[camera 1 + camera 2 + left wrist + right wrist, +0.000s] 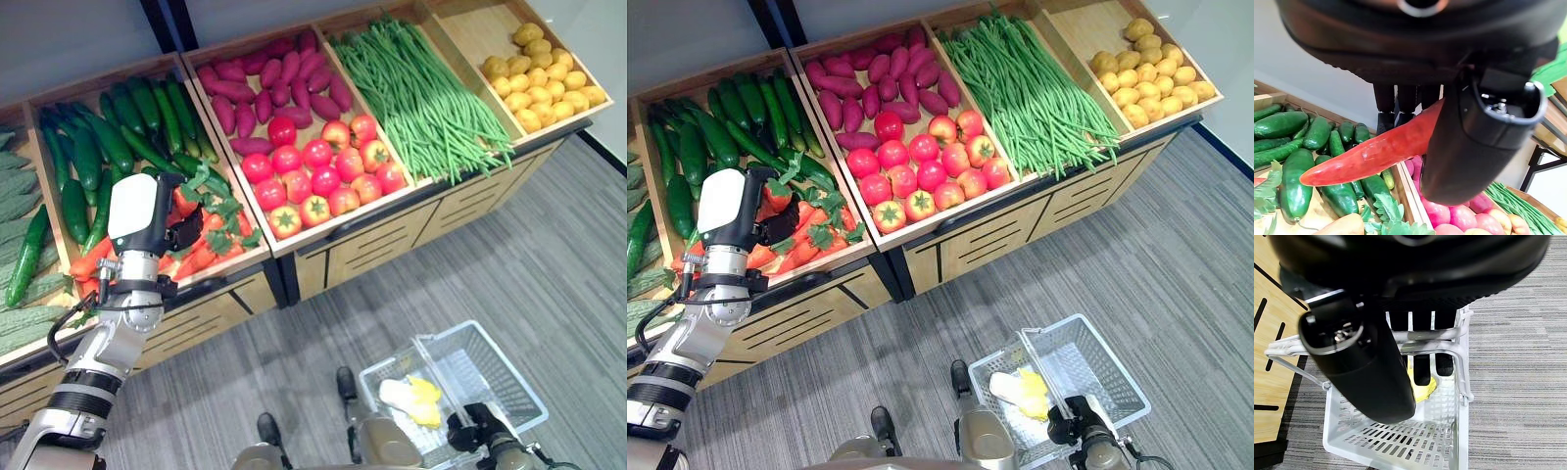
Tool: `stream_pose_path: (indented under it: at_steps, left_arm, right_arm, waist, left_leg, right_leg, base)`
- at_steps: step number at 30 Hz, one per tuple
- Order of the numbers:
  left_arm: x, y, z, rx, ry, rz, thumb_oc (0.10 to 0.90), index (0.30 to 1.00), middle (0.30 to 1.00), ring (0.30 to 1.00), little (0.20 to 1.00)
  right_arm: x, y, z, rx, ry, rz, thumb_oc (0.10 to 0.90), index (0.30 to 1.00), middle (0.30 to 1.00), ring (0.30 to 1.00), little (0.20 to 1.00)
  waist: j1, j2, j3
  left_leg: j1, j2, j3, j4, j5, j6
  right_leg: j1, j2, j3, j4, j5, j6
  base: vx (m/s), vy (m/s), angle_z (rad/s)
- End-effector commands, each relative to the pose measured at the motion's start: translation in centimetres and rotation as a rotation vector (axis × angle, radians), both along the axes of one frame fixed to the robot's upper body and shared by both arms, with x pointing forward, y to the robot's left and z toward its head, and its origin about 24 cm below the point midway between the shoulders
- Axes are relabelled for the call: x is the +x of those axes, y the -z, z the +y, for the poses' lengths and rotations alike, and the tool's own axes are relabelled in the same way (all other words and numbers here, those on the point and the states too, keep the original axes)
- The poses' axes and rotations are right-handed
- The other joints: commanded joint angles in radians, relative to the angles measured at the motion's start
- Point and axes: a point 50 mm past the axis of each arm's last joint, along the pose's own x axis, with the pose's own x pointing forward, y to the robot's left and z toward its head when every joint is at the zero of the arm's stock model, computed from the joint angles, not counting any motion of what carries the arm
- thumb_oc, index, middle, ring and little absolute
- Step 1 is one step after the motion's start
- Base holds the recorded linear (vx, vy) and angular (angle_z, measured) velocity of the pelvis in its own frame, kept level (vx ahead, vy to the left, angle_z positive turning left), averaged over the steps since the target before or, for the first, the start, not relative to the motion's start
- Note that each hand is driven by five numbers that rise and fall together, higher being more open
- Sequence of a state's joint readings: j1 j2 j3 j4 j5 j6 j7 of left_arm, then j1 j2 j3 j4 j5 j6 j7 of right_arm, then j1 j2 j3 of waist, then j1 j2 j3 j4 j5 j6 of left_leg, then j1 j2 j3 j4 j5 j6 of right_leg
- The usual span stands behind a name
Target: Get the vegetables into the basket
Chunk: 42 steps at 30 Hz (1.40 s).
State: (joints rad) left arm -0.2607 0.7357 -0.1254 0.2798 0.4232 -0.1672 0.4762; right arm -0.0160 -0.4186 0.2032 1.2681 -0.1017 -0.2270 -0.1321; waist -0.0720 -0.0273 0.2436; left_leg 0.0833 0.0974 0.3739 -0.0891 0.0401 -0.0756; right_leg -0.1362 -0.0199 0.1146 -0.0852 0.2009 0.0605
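Note:
My left hand [183, 234] hangs over the carrot bin [217, 239] on the wooden produce stand. Its fingers and thumb [1476, 132] are curled round a red-orange carrot [1371, 154], whose pointed tip sticks out past the hand above the cucumbers [1293, 188]. Low on the right, my right hand [472, 428] is shut on the white wire handle [1426, 336] of the white plastic basket [509, 377], which stands on the grey floor. A cabbage with yellow leaves [1422, 387] and a white stalk lies in the basket.
The stand holds bins of cucumbers [108, 137], purple-red sweet potatoes [265, 83], tomatoes [313, 171], green beans [421, 93] and yellow potatoes [544, 73]. Bitter gourds [15, 196] lie at the far left. Grey carpet [549, 255] stretches between stand and basket.

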Motion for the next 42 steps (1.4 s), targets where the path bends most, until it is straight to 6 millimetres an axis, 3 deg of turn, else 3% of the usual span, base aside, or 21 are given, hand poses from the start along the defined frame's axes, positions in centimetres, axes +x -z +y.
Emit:
stream_pose_path:
  at_steps: [1, 6, 16, 19, 22, 24, 26, 28, 30, 32, 34, 36, 37, 38, 39, 42]
  left_arm:
    - [0.3, -5.1, -0.6, 0.076, 0.074, -0.198, 0.4, 0.3, 0.3, 0.3, 0.3]
    - [0.3, -5.7, -0.6, 0.238, 0.093, -0.166, 0.4, 0.3, 0.3, 0.3, 0.3]
    - [0.2, -6.2, -1.3, 0.271, 0.127, -0.172, 0.4, 0.3, 0.3, 0.3, 0.3]
    - [0.3, -6.4, -1.6, 0.27, 0.141, -0.175, 0.4, 0.3, 0.3, 0.3, 0.3]
    - [0.4, -7.3, -2.6, 0.288, 0.19, -0.201, 0.4, 0.3, 0.3, 0.3, 0.3]
    - [0.5, -7.6, -3.2, 0.3, 0.213, -0.209, 0.4, 0.3, 0.3, 0.3, 0.3]
    - [0.6, -7.6, -3.6, 0.299, 0.227, -0.218, 0.4, 0.3, 0.3, 0.3, 0.3]
    - [0.7, -7.8, -3.8, 0.299, 0.231, -0.227, 0.4, 0.3, 0.3, 0.3, 0.3]
    - [0.7, -8.2, -3.9, 0.311, 0.238, -0.237, 0.4, 0.3, 0.3, 0.3, 0.3]
    - [0.6, -8.7, -3.9, 0.316, 0.242, -0.248, 0.4, 0.3, 0.3, 0.3, 0.3]
    - [0.2, -9.4, -3.4, 0.324, 0.222, -0.263, 0.4, 0.3, 0.3, 0.3, 0.3]
    - [-0.3, -9.8, -2.9, 0.331, 0.21, -0.273, 0.4, 0.3, 0.3, 0.3, 0.3]
    - [-0.4, -9.8, -2.8, 0.331, 0.207, -0.271, 0.4, 0.3, 0.3, 0.3, 0.3]
    - [-0.8, -9.9, -2.2, 0.338, 0.19, -0.269, 0.4, 0.3, 0.3, 0.3, 0.3]
    - [-1.0, -9.5, -1.8, 0.338, 0.18, -0.253, 0.4, 0.3, 0.3, 0.3, 0.3]
    - [-1.2, -9.3, -1.6, 0.334, 0.168, -0.249, 0.4, 0.3, 0.3, 0.3, 0.3]
  right_arm:
    - [-1.1, -0.4, -1.3, -0.03, 0.024, -0.007, 0.4, 0.3, 0.3, 0.3, 0.3]
    - [-1.3, -0.5, -1.5, -0.028, 0.028, -0.003, 0.4, 0.3, 0.3, 0.3, 0.3]
    - [-1.3, -0.4, -1.4, -0.024, 0.027, 0.001, 0.4, 0.3, 0.3, 0.3, 0.3]
    - [-1.1, -0.4, -1.4, -0.024, 0.028, -0.004, 0.4, 0.3, 0.3, 0.3, 0.3]
    - [-0.2, -0.9, -1.8, -0.034, 0.036, -0.041, 0.4, 0.3, 0.3, 0.3, 0.3]
    - [0.1, -1.1, -2.0, -0.04, 0.038, -0.061, 0.4, 0.3, 0.3, 0.3, 0.3]
    - [0.3, -1.2, -1.9, -0.04, 0.037, -0.072, 0.4, 0.3, 0.3, 0.3, 0.3]
    - [0.4, -1.0, -1.6, -0.032, 0.04, -0.069, 0.4, 0.3, 0.3, 0.3, 0.3]
    - [0.2, -0.7, -1.0, -0.016, 0.052, -0.068, 0.4, 0.3, 0.3, 0.3, 0.3]
    - [0.2, -0.6, -0.8, -0.008, 0.051, -0.065, 0.4, 0.3, 0.3, 0.3, 0.3]
    - [0.2, -0.6, -0.7, -0.012, 0.05, -0.062, 0.4, 0.3, 0.3, 0.3, 0.3]
    - [0.5, -0.5, -0.5, -0.011, 0.037, -0.063, 0.4, 0.3, 0.3, 0.3, 0.3]
    - [0.5, -0.5, -0.4, -0.012, 0.034, -0.062, 0.4, 0.3, 0.3, 0.3, 0.3]
    - [1.2, -0.6, -0.1, -0.01, 0.01, -0.071, 0.4, 0.3, 0.3, 0.3, 0.3]
    - [1.2, -0.6, 0.0, -0.008, 0.002, -0.07, 0.4, 0.3, 0.3, 0.3, 0.3]
    - [0.7, -0.4, 0.1, -0.008, 0.004, -0.059, 0.4, 0.3, 0.3, 0.3, 0.3]
  waist:
    - [-0.004, -0.009, -0.08]
    - [-0.004, -0.004, -0.082]
    - [-0.004, 0.0, -0.082]
    - [-0.002, -0.006, -0.076]
    - [-0.007, -0.025, -0.053]
    - [-0.022, -0.028, -0.04]
    - [-0.041, -0.032, -0.03]
    - [-0.042, -0.034, -0.027]
    - [-0.03, -0.027, -0.025]
    - [-0.012, -0.013, -0.023]
    - [0.01, -0.003, -0.037]
    - [0.03, -0.006, -0.05]
    - [0.031, -0.007, -0.05]
    - [0.05, -0.014, -0.064]
    - [0.054, -0.027, -0.072]
    - [0.063, -0.048, -0.089]
  left_leg:
    - [0.043, -0.014, -0.089, 0.002, -0.049, -0.029]
    - [0.051, -0.018, -0.083, 0.002, -0.053, -0.027]
    - [0.074, -0.037, -0.068, 0.002, -0.061, -0.015]
    - [0.074, -0.043, -0.062, 0.013, -0.062, -0.011]
    - [0.018, -0.05, -0.055, 0.117, -0.103, 0.0]
    - [0.013, -0.056, -0.047, 0.12, -0.112, 0.016]
    - [0.026, -0.073, -0.021, 0.086, -0.11, 0.031]
    - [0.032, -0.077, 0.02, 0.05, -0.095, 0.038]
    - [0.028, -0.063, 0.062, 0.038, -0.079, 0.043]
    - [0.019, -0.041, 0.102, 0.042, -0.071, 0.05]
    - [0.025, -0.029, 0.146, 0.036, -0.082, 0.051]
    - [0.02, -0.015, 0.21, 0.035, -0.07, 0.052]
    - [0.023, -0.015, 0.214, 0.035, -0.071, 0.051]
    - [0.015, 0.001, 0.266, 0.041, -0.066, 0.049]
    - [0.019, 0.005, 0.299, 0.049, -0.064, 0.043]
    - [0.019, 0.026, 0.356, 0.081, -0.058, 0.019]
  right_leg:
    - [-0.031, -0.079, 0.025, 0.08, -0.044, 0.097]
    - [-0.027, -0.08, 0.029, 0.08, -0.044, 0.1]
    - [-0.023, -0.079, 0.045, 0.088, -0.05, 0.105]
    - [-0.024, -0.08, 0.053, 0.094, -0.05, 0.105]
    - [-0.048, -0.086, 0.078, 0.144, -0.052, 0.11]
    - [-0.089, -0.078, 0.101, 0.204, -0.045, 0.126]
    - [-0.138, -0.08, 0.119, 0.237, 0.026, 0.173]
    - [-0.181, -0.098, 0.09, 0.23, 0.092, 0.195]
    - [-0.194, -0.117, -0.009, 0.263, 0.039, 0.171]
    - [-0.186, -0.154, -0.126, 0.36, -0.048, 0.123]
    - [-0.128, -0.205, -0.238, 0.439, -0.132, 0.11]
    - [-0.08, -0.249, -0.311, 0.466, -0.15, 0.105]
    - [-0.08, -0.249, -0.308, 0.467, -0.151, 0.105]
    - [-0.043, -0.282, -0.344, 0.472, -0.135, 0.11]
    - [-0.021, -0.273, -0.334, 0.435, -0.119, 0.119]
    - [0.036, -0.24, -0.352, 0.299, -0.152, 0.118]
  base:
    - [0.0, 0.0, 0.0]
    - [0.0, 0.0, 0.0]
    - [0.0, 0.019, -0.04]
    - [-0.02, 0.022, -0.09]
    - [-0.1, 0.059, -0.12]
    - [-0.11, 0.129, -0.15]
    - [-0.13, 0.157, -0.23]
    - [-0.15, 0.094, -0.54]
    - [-0.16, 0.083, -0.76]
    - [-0.15, 0.108, -0.87]
    - [-0.1, 0.098, -0.76]
    - [-0.12, -0.016, -0.68]
    - [-0.1, -0.077, -1.08]
    - [-0.06, -0.108, -1.13]
    - [-0.07, -0.185, -1.07]
    - [0.01, -0.186, -0.95]
